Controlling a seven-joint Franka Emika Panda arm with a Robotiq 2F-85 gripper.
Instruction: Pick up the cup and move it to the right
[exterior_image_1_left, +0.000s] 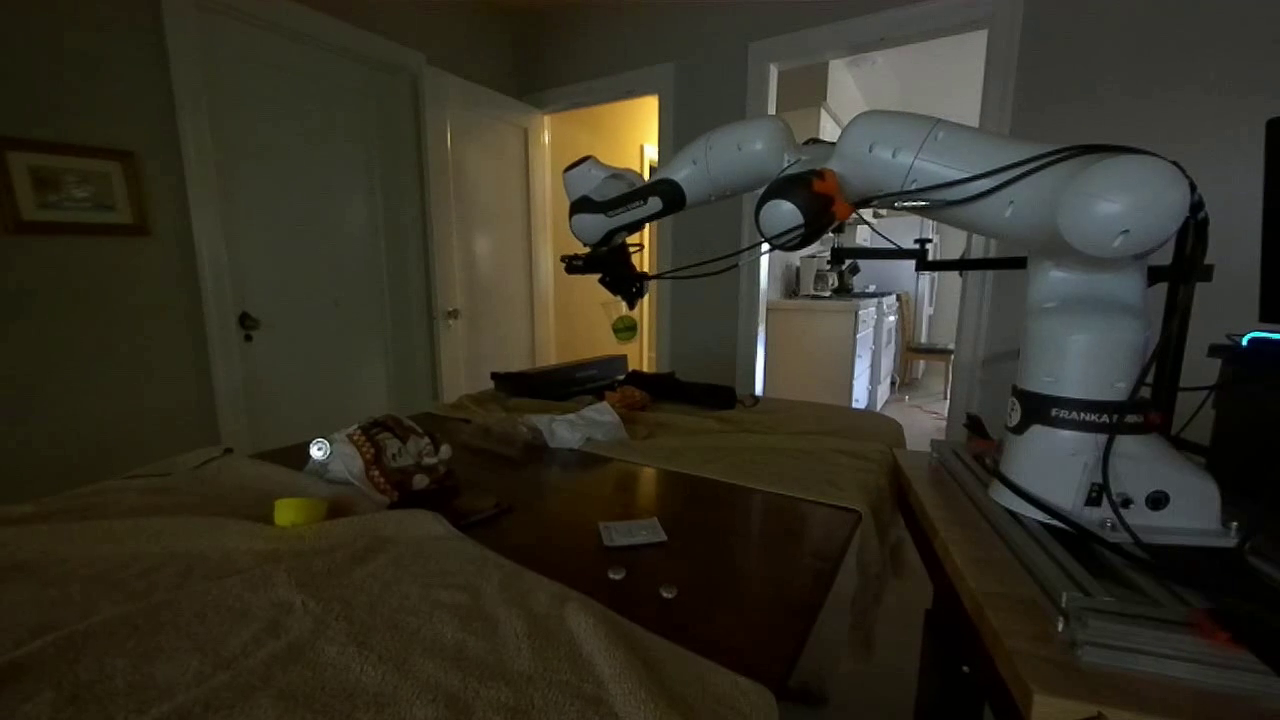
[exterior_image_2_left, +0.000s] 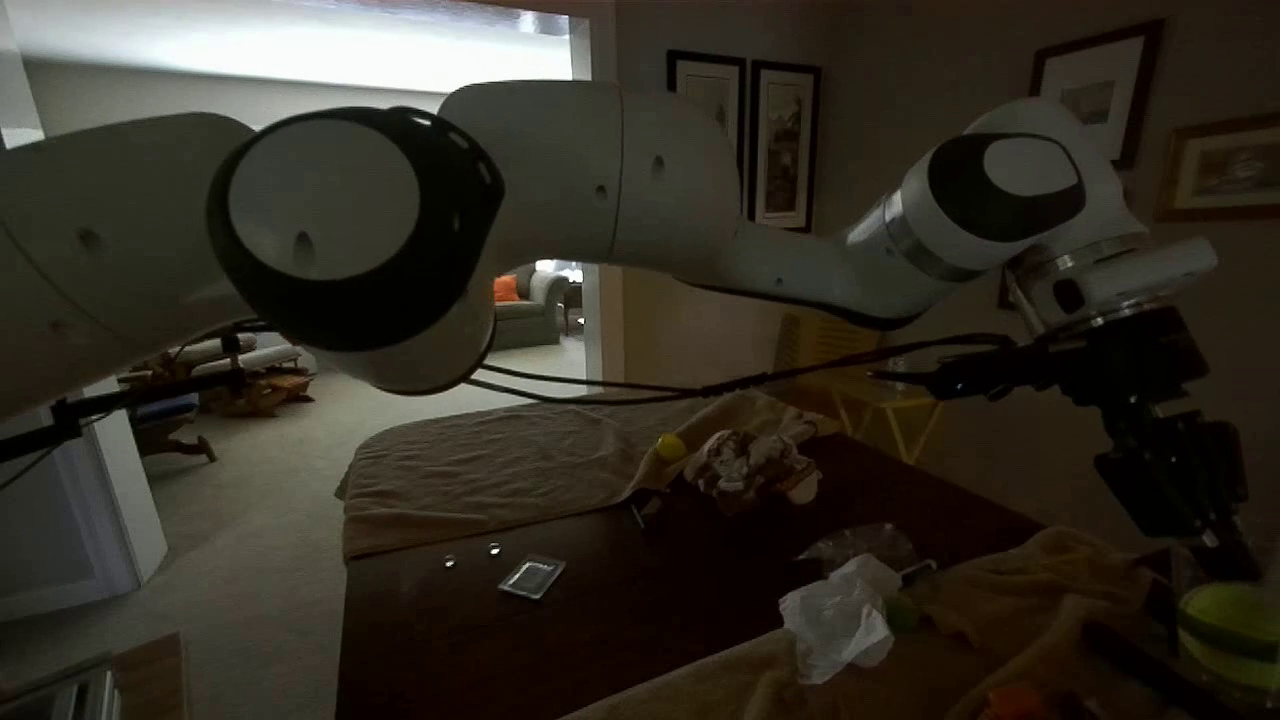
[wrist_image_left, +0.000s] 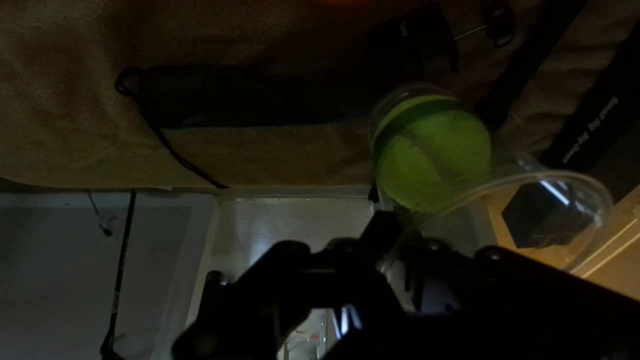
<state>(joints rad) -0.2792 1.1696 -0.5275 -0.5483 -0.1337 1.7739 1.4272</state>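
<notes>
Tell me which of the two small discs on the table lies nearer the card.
The inner disc, farther from the table edge facing the robot's base. The outer disc lies closer to that edge and farther from the card.

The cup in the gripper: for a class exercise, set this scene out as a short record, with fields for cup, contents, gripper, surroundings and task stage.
Cup: clear, held aloft
Contents: green ball
Gripper: closed on the cup's wall
Dark table: flat packet, two small round pieces
Tan cloth: yellow object, exact kind unclear
Other items: patterned bag, white plastic, black box
Light: dim
Task stage: cup lifted, not yet set down
</notes>
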